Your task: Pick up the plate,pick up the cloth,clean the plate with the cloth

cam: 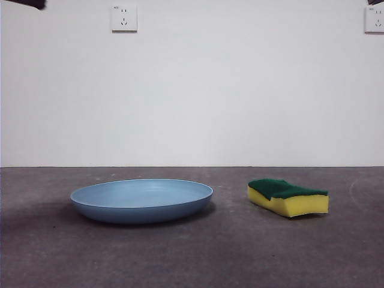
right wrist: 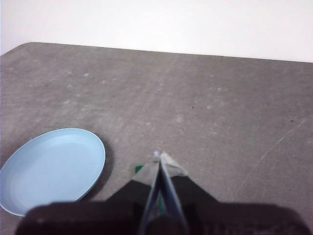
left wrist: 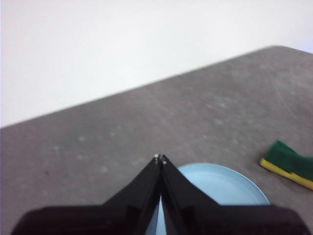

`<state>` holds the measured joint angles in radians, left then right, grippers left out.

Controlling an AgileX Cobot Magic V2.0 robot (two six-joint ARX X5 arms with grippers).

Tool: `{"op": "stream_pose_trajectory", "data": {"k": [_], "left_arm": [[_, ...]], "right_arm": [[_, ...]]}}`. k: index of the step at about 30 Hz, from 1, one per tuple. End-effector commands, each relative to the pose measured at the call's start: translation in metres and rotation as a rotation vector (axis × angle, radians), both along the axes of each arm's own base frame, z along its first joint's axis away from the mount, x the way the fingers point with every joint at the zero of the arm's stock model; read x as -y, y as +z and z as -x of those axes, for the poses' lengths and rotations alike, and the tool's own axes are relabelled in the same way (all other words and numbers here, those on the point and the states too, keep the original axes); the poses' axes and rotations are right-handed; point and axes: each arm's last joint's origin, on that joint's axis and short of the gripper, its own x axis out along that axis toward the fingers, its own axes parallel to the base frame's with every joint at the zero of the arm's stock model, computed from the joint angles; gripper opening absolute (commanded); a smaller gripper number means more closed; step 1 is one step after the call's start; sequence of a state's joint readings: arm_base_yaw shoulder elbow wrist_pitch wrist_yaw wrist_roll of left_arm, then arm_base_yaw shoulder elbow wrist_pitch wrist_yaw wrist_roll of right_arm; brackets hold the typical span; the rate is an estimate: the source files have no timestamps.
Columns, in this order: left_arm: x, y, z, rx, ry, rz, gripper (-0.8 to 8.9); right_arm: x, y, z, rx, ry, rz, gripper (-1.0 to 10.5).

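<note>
A: Working from the near side, what lies before you?

B: Nearest, on the grey matte table (cam: 192, 258), you have the wide, shallow, light-blue plastic plate (cam: 141, 200) to the left and the small yellow foam sponge with a dark green scouring layer (cam: 288, 197), the task's "cloth", to the right. They sit well apart, both flat, green layer up. That spacing looks meant to give each arm its own object.

A: And your grippers?

B: Neither is at work. Your left gripper (left wrist: 160, 157) hangs above the plate (left wrist: 220, 183), its two black jaws pressed together and holding nothing. Your right gripper (right wrist: 159, 154) hangs over the sponge, of which only a green corner (right wrist: 139, 169) peeks out beside the jaws; these too are pressed together and empty. The plate (right wrist: 51, 169) lies off to one side in that view.

A: Farthest back?

B: A white wall (cam: 192, 90) with two sockets (cam: 124, 18). Judged from this, nothing is yet picked up; you would open the jaws before descending.
</note>
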<state>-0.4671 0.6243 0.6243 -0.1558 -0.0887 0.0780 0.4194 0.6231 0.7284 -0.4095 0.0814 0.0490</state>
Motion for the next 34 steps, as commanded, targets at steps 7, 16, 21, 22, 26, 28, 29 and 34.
{"op": "stream_pose_trajectory", "data": {"k": [7,16,21,22,26,28,29,34], "left_arm": [[-0.031,-0.038,0.020,0.101,0.088,0.047,-0.03],[-0.051,-0.093,0.031,0.124,0.251,0.101,-0.03],[-0.056,-0.114,0.033,0.125,0.298,0.098,-0.03],[-0.056,-0.118,0.033,0.122,0.304,0.100,-0.03],[-0.059,-0.134,0.034,0.103,0.329,0.126,-0.03],[-0.060,-0.138,0.034,0.088,0.336,0.138,-0.03],[-0.060,-0.140,0.034,0.074,0.334,0.136,-0.03],[-0.062,-0.145,0.035,0.029,0.353,0.127,-0.03]], "right_arm": [[0.000,-0.002,0.000,-0.001,-0.004,-0.008,0.0],[0.000,-0.002,0.000,-0.001,-0.004,-0.008,0.0],[0.000,-0.002,0.000,-0.001,-0.004,-0.008,0.0],[0.000,-0.002,0.000,-0.001,-0.004,-0.008,0.0],[0.000,-0.002,0.000,-0.001,-0.004,-0.008,0.0],[0.000,-0.002,0.000,-0.001,-0.004,-0.008,0.0],[0.000,-0.002,0.000,-0.001,-0.004,-0.008,0.0],[0.000,-0.002,0.000,-0.001,-0.004,-0.008,0.0]]}}
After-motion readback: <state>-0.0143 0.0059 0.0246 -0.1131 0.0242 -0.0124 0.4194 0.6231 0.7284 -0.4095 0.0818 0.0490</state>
